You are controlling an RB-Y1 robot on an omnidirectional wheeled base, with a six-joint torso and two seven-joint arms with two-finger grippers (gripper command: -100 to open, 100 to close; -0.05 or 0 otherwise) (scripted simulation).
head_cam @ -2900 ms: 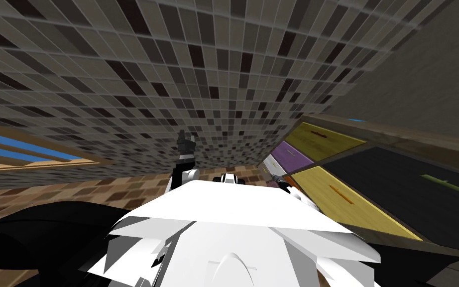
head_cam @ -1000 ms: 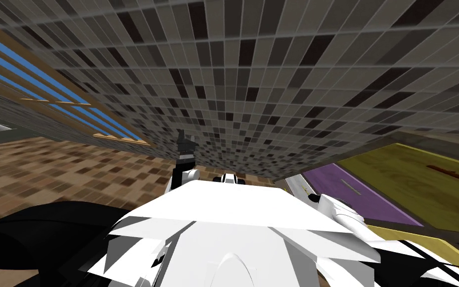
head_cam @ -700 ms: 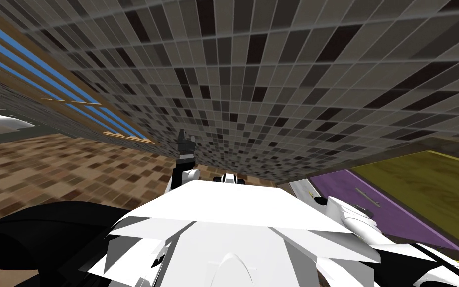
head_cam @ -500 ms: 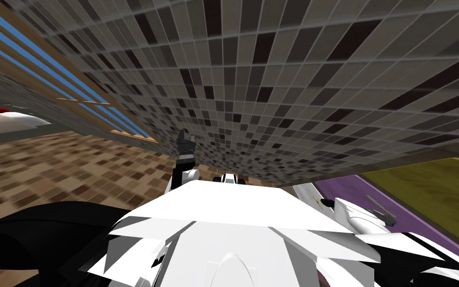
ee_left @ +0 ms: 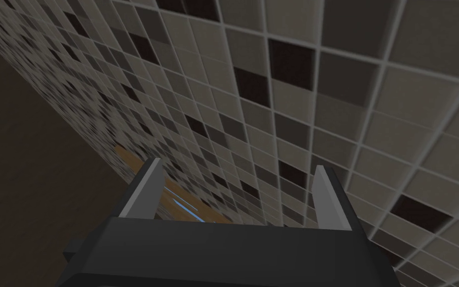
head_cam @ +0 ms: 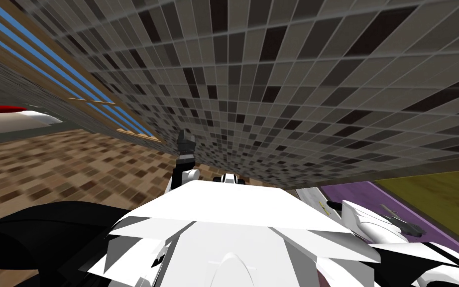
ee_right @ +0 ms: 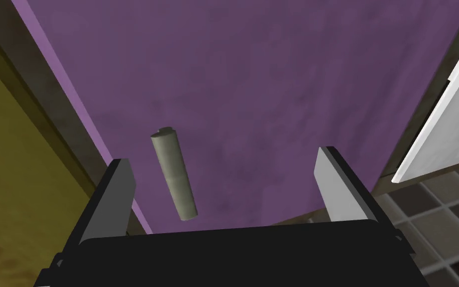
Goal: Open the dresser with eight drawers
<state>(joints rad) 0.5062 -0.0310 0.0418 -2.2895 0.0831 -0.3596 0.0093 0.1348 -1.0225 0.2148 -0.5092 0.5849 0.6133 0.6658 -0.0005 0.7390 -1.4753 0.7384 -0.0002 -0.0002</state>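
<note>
The dresser stands at my right in the head view, showing a purple drawer front (head_cam: pixel 360 193), a yellow one (head_cam: pixel 437 197) and a white one (head_cam: pixel 312 197). My right gripper (head_cam: pixel 389 209) reaches out over the purple front. In the right wrist view the purple front (ee_right: pixel 253 89) lies close ahead. Its short grey bar handle (ee_right: pixel 173 172) sits between the open fingers of the right gripper (ee_right: pixel 226 157), nearer one finger and not gripped. My left gripper (head_cam: pixel 185 135) is raised before the tiled wall; its wrist view shows the left gripper (ee_left: pixel 241 167) open and empty.
A dark tiled wall (head_cam: pixel 273 99) runs close ahead. A window with blue slats (head_cam: pixel 74 84) is at the left, above a brown patterned floor (head_cam: pixel 49 164). A white object with a red top (head_cam: pixel 4 117) lies far left. Yellow (ee_right: pixel 9 164) and white (ee_right: pixel 447 124) fronts flank the purple one.
I have turned and moved, so the dresser has slid toward the right edge and the window has risen at the left. My right arm has reached farther over the purple front.
</note>
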